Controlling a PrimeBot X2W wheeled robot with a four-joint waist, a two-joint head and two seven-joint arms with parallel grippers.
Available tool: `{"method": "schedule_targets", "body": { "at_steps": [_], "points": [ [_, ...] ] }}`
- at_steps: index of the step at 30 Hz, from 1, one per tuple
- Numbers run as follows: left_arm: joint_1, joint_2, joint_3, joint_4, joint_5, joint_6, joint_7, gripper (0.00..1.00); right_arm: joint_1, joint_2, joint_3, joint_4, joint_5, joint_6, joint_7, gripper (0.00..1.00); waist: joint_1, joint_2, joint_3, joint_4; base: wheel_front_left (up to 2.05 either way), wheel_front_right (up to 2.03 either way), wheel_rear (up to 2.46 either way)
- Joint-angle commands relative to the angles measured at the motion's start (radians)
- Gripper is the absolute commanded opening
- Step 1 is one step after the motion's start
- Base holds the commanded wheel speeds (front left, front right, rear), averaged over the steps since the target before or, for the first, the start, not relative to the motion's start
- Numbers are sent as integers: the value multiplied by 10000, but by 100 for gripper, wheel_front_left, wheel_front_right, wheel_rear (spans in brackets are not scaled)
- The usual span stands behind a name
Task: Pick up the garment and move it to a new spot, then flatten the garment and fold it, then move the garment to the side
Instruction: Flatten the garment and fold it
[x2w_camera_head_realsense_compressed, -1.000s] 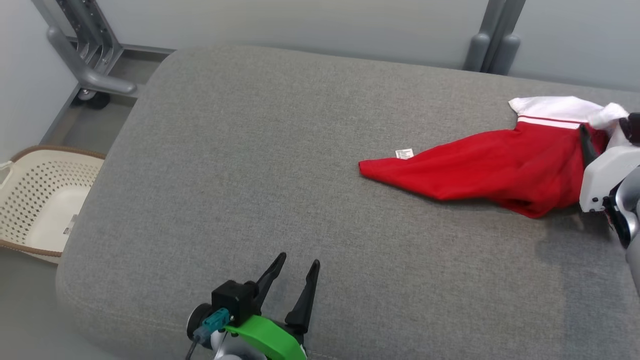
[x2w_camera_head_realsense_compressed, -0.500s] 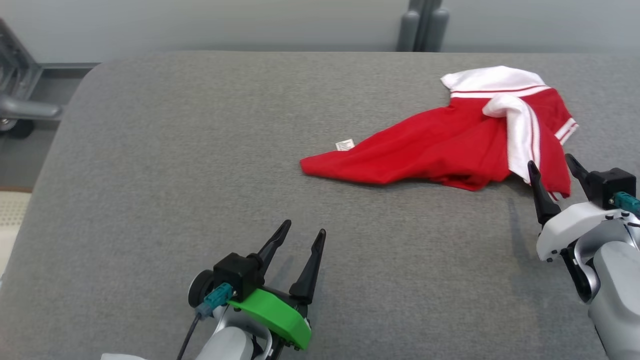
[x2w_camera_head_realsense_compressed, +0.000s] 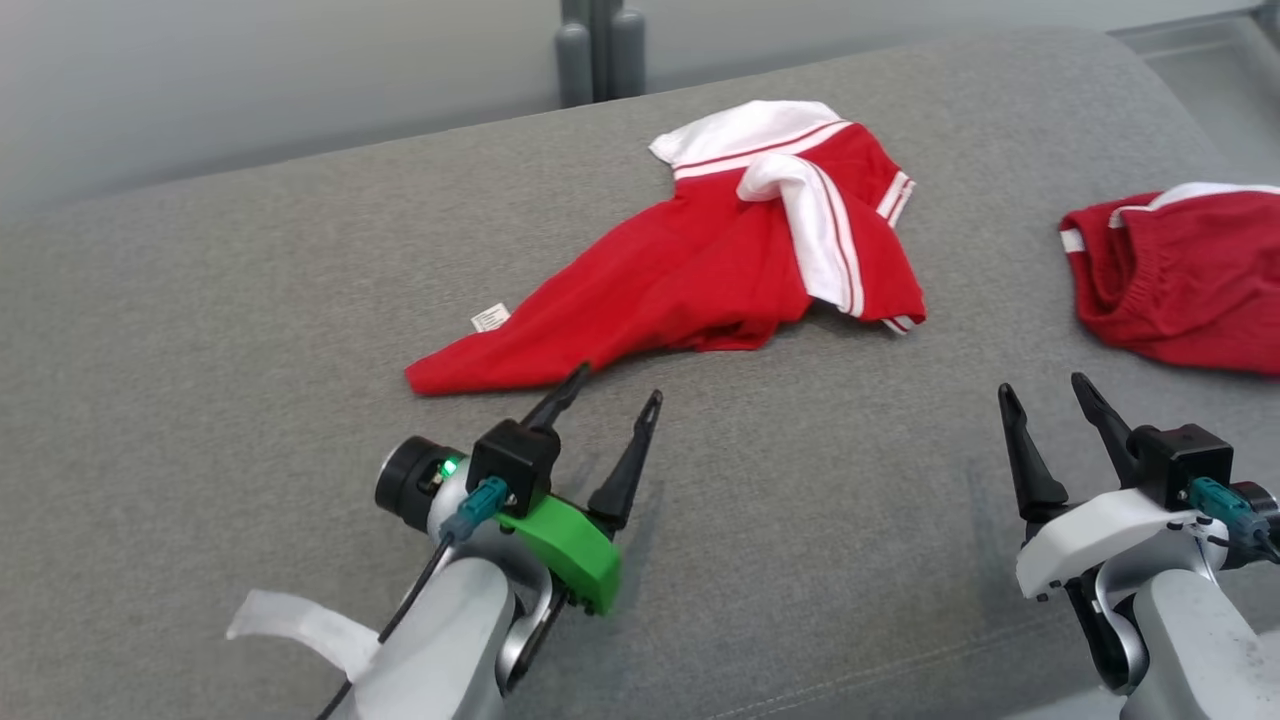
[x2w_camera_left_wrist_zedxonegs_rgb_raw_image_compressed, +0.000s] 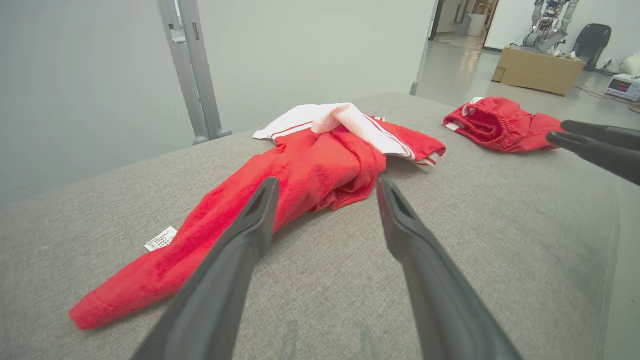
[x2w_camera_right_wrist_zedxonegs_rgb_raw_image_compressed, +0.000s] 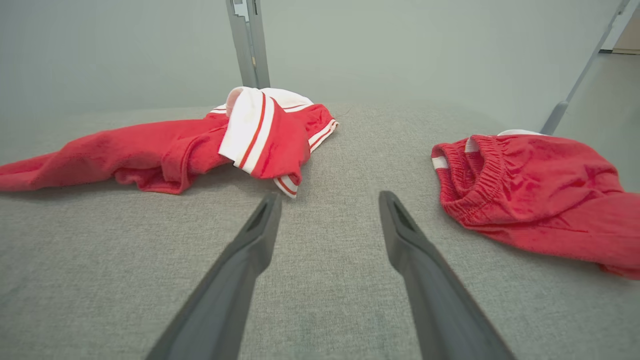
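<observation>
The right end effector (x2w_camera_right_wrist_zedxonegs_rgb_raw_image_compressed: 330, 197) is seen with its two dark fingers spread wide over the grey padded surface (x2w_camera_right_wrist_zedxonegs_rgb_raw_image_compressed: 90, 260), on which the crumpled red garment (x2w_camera_right_wrist_zedxonegs_rgb_raw_image_compressed: 165, 150) is laid at the left and a darker red bundled piece (x2w_camera_right_wrist_zedxonegs_rgb_raw_image_compressed: 525, 195) at the right, well apart.

No writing can be read; the small white label (x2w_camera_head_realsense_compressed: 489, 318) at the hem of the garment (x2w_camera_head_realsense_compressed: 680, 280) carries dark printed lines too fine to make out; red digits on a far-off display (x2w_camera_left_wrist_zedxonegs_rgb_raw_image_compressed: 620, 86) are blurred beyond reading.
</observation>
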Motion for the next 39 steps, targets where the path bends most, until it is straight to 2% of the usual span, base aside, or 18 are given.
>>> {"method": "schedule_targets", "body": {
  "at_steps": [1,5,13,18,19,23,24,26,27,31,35,39],
  "points": [
    [-344,66,33,264,245,134,1,100,70,85,-31,-88,-51,-14,-25,100,0,-1,320,-991,0,0,0],
    [-940,124,382,1245,881,536,0,100,-20,166,-107,-82,0,-14,-23,100,0,-1,540,-1414,0,0,0],
    [-1661,551,1008,2951,1283,822,0,100,-188,270,-38,-210,60,-14,-24,100,0,-1,872,-2004,0,0,0],
    [-1903,674,1325,3291,1361,682,2,100,-264,286,-218,-389,88,-14,-24,100,0,-1,1171,-2098,0,0,0],
    [-1909,672,1298,3397,1406,625,2,92,-244,274,-251,-394,90,-14,-24,100,0,-1,1215,-2083,0,0,0],
    [-1981,637,1282,3654,1518,472,2,83,-228,306,-363,-435,13,-14,-24,100,0,-1,1339,-1967,0,0,0],
    [-2002,621,1294,3702,1549,449,2,76,-247,335,-361,-426,13,-14,-25,100,0,-1,1353,-1935,0,0,0],
    [-2033,579,1341,3815,1526,379,0,23,-306,356,-302,-408,13,-15,-25,100,0,-1,1383,-1875,0,0,0],
    [-2088,560,1497,3702,1393,408,2,0,-342,365,-274,-404,40,-15,-25,100,0,-1,1401,-1850,0,0,0],
    [-2139,490,1820,2762,1209,122,0,0,-396,405,-241,-410,94,-15,-25,100,0,-1,1473,-1702,0,0,0],
    [-2249,694,2167,1749,1220,-100,2,0,-307,377,-307,-310,194,-14,-25,100,0,-1,1535,-1509,0,0,0],
    [-2898,849,2252,2046,1416,-175,2,0,-351,448,-158,-74,306,-14,-26,100,0,-1,1691,-1460,0,0,0]
  ]
}}
